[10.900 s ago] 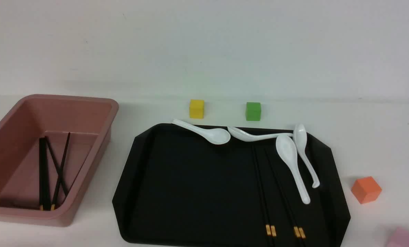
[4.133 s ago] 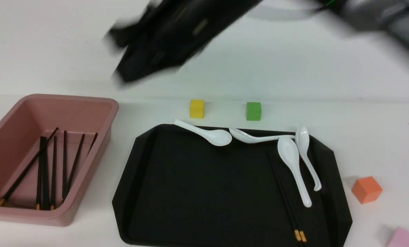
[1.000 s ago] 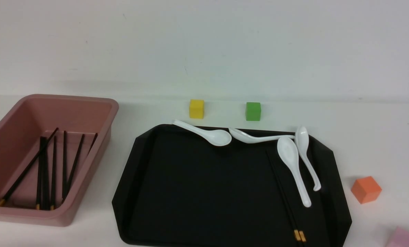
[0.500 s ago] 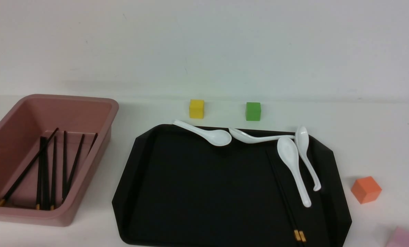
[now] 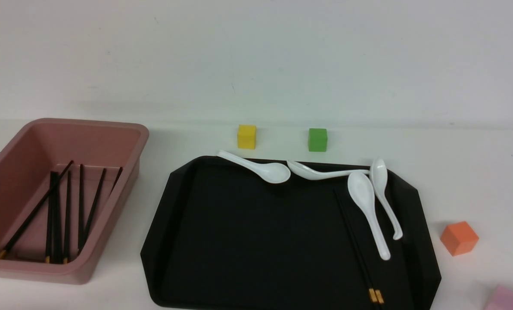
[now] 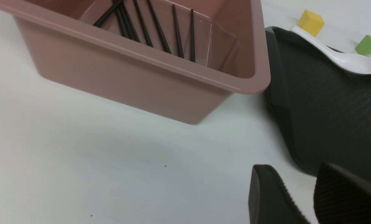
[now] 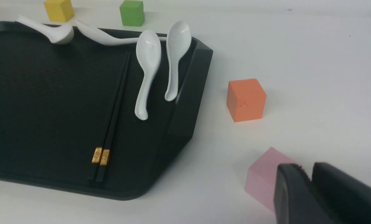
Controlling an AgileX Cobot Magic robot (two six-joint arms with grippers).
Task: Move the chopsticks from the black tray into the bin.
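Two black chopsticks with gold bands lie side by side on the right part of the black tray, next to the white spoons. Several more chopsticks lie in the pink bin at the left. Neither arm shows in the front view. My left gripper is open and empty, low over the table by the tray's near left corner. My right gripper hangs beside the pink block, right of the tray, with only a narrow gap between its jaws and nothing in it.
A yellow block and a green block stand behind the tray. An orange block and a pink block sit to its right. Several white spoons lie along the tray's far and right side.
Only my right gripper's jaws have moved over the last second, closing partway. Since the oldest frame, two chopsticks have gone from the tray and more lie in the bin.
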